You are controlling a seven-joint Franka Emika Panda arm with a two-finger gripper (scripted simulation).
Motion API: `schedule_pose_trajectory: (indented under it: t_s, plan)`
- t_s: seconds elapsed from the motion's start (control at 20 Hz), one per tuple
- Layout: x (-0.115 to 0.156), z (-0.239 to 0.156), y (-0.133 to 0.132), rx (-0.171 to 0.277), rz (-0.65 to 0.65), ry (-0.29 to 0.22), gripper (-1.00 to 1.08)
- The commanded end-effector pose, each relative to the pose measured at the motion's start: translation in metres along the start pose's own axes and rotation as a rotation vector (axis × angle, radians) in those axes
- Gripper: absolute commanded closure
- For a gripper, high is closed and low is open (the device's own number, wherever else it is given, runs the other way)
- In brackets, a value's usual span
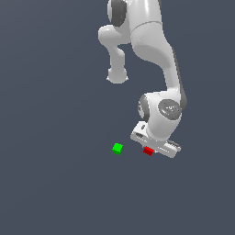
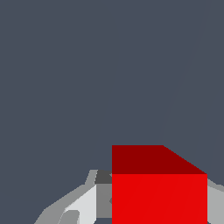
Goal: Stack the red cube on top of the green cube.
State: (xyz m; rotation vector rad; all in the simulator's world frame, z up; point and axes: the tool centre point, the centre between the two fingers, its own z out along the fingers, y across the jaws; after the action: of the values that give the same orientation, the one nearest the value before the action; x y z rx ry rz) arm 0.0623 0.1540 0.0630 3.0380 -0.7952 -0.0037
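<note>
While bent low over the flat slate-grey floor (image 1: 55, 183), the single glossy white jointed robot arm (image 1: 156, 41) pictured with its pale two-fingered gripper (image 1: 151, 148) clamped on the tiny bright-red cube (image 1: 148, 150). Red cube filling the lower part of the wrist view (image 2: 159, 192), pressed between grey fingers (image 2: 83, 203) on either side — held, by every sign, not loose. In the exterior view, tucked under the hand, low, near the floor; whether lifted clear or resting on it cannot be told. Tiny bright-green cube (image 1: 117, 148) sitting free on the floor, near the red one on the exterior view's left, not touching, and absent from the wrist view.

Step in hand, by judgement: carrying the red cube across to the green. To do well — lift enough to clear the green cube's top before travelling sideways, keep the grip firm and the faces square, centre directly above, lower gently, release only once resting flat. A nudge from the side would likely knock the green cube away.

Counted: one floor, one arm, one gripper, one red cube, one green cube.
</note>
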Motion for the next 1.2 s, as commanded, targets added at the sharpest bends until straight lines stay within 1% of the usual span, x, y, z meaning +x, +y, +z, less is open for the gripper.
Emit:
schedule_pose_trajectory:
  t_s: [0.0, 0.2, 0.35, 0.75, 0.95, 1.15]
  plan:
    - [0.000, -0.020, 0.000, 0.001, 0.000, 0.001, 1.08]
    - [0.000, -0.043, 0.000, 0.002, 0.000, 0.002, 1.08]
    - [0.000, -0.053, 0.000, 0.002, 0.000, 0.002, 1.08]
    - [0.002, -0.055, 0.002, 0.002, 0.000, 0.003, 1.08]
    - [0.008, -0.049, 0.017, 0.002, 0.000, 0.003, 1.08]
    - [0.018, -0.038, 0.045, 0.002, 0.000, 0.003, 1.08]
